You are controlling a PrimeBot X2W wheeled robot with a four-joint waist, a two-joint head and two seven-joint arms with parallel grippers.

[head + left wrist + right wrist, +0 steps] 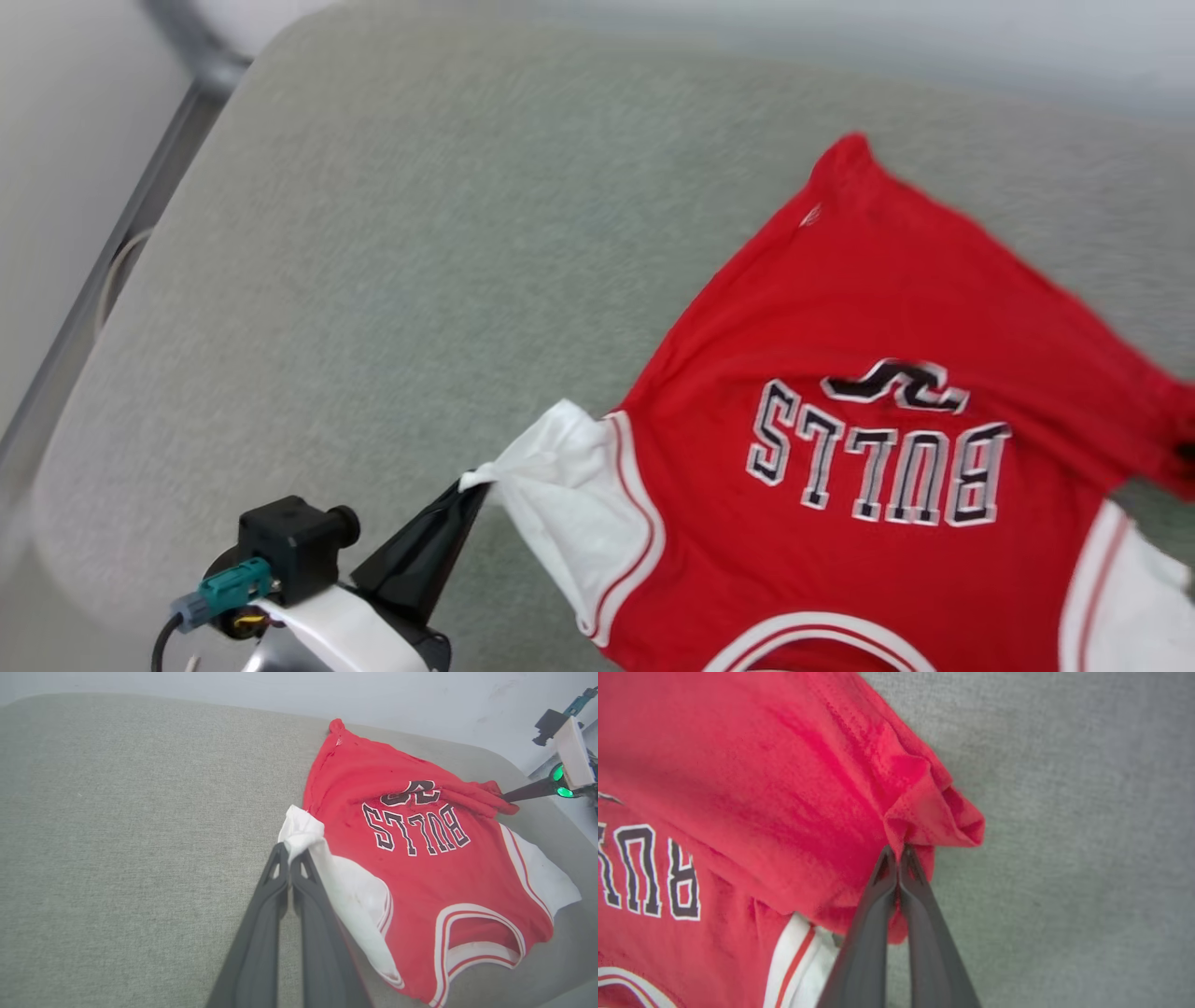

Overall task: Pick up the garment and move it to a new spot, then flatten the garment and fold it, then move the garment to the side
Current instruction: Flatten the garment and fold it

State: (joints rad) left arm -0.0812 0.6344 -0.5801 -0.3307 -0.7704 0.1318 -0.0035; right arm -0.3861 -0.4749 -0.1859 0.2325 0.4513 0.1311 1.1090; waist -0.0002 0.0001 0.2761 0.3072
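The garment (868,327) is a red jersey with white sleeves and black-and-white "BULLS" lettering, lying face up and rumpled on a grey-green padded surface (392,280). My left gripper (474,487) is shut on the bunched tip of one white sleeve (301,830), with its fingers (280,891) pressed together. My right gripper (896,848) is shut on a folded red edge of the garment (784,779) at the far side. That right gripper (507,797) also shows in the left wrist view, pinching the red corner. The other white sleeve (542,872) lies spread flat.
The padded surface (117,826) stretches wide and bare to the left of the garment. Its rounded edge meets a pale wall (327,695) behind and a metal frame bar (112,261) at the left. Grey padding (1064,835) lies right of the right gripper.
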